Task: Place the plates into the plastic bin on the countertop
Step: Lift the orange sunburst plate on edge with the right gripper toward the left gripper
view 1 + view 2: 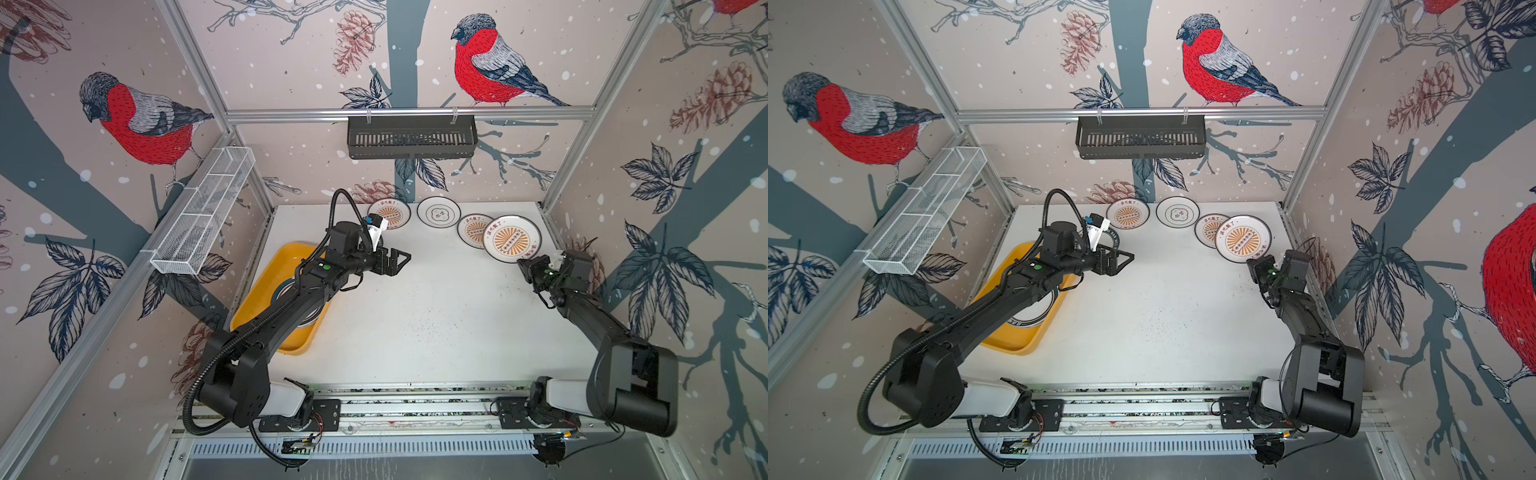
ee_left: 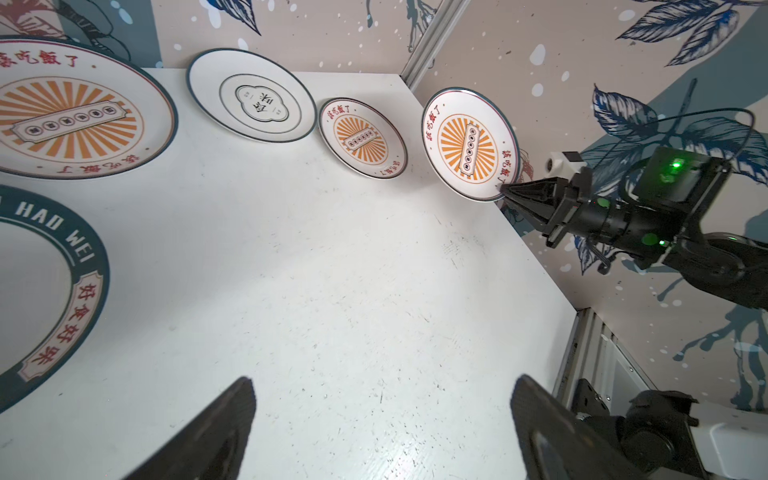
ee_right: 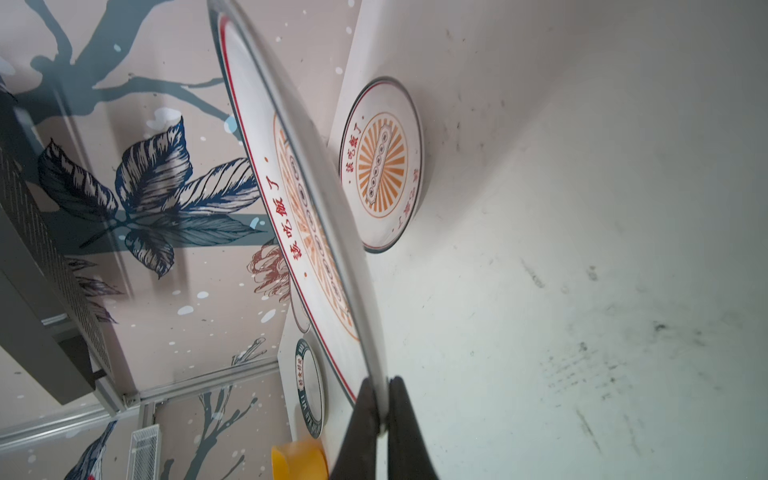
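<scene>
My right gripper is shut on the rim of an orange-sunburst plate, which it holds tilted above the countertop at the back right. A smaller sunburst plate, an emblem plate and another sunburst plate lie flat along the back edge. A green-lettered plate lies near the yellow plastic bin. Plates in the bin are mostly hidden by my left arm. My left gripper hovers open and holds nothing.
A black slatted basket hangs on the back rail. A white wire-mesh basket hangs on the left wall. Aluminium rails run along the countertop's front edge at the arm bases. Patterned walls close in three sides.
</scene>
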Tool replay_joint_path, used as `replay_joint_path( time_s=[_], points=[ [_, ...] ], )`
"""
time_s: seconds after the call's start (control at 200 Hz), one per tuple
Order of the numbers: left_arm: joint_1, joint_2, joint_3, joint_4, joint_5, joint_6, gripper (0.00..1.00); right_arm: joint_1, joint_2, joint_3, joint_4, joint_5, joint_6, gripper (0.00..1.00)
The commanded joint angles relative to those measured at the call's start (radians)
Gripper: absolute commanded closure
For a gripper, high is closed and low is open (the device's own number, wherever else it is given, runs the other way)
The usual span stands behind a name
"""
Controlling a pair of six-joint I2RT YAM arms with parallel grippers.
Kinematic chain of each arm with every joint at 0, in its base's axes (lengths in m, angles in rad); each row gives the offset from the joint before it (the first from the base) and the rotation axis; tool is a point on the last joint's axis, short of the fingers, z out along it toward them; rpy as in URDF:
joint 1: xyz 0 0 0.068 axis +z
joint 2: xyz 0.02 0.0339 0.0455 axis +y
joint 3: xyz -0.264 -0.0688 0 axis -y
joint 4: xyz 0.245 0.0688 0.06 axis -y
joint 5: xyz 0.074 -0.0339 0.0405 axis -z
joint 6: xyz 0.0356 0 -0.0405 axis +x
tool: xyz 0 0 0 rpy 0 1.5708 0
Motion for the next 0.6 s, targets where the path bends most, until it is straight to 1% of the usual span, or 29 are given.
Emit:
replay_joint_path(
  time_s=[0.0, 0.13, 0.285, 0.595],
  points=[
    [0.006, 0.009, 0.012, -0.007, -0.011, -0.017, 0.04, 0.041, -0.008, 0.025, -0.002, -0.028, -0.025, 0.97],
    [0.021, 0.024, 0.024, -0.032, -0.035, -0.032, 0.04, 0.081, 0.002, 0.049, -0.011, -0.030, -0.043, 0.97],
    [0.054, 0.047, 0.030, -0.039, -0.029, -0.069, 0.04, 0.118, 0.020, 0.066, -0.011, -0.040, -0.045, 0.97],
    [0.160, 0.097, 0.031, -0.030, 0.014, -0.157, 0.06, 0.237, 0.110, 0.147, 0.003, -0.101, -0.067, 0.97]
  ],
)
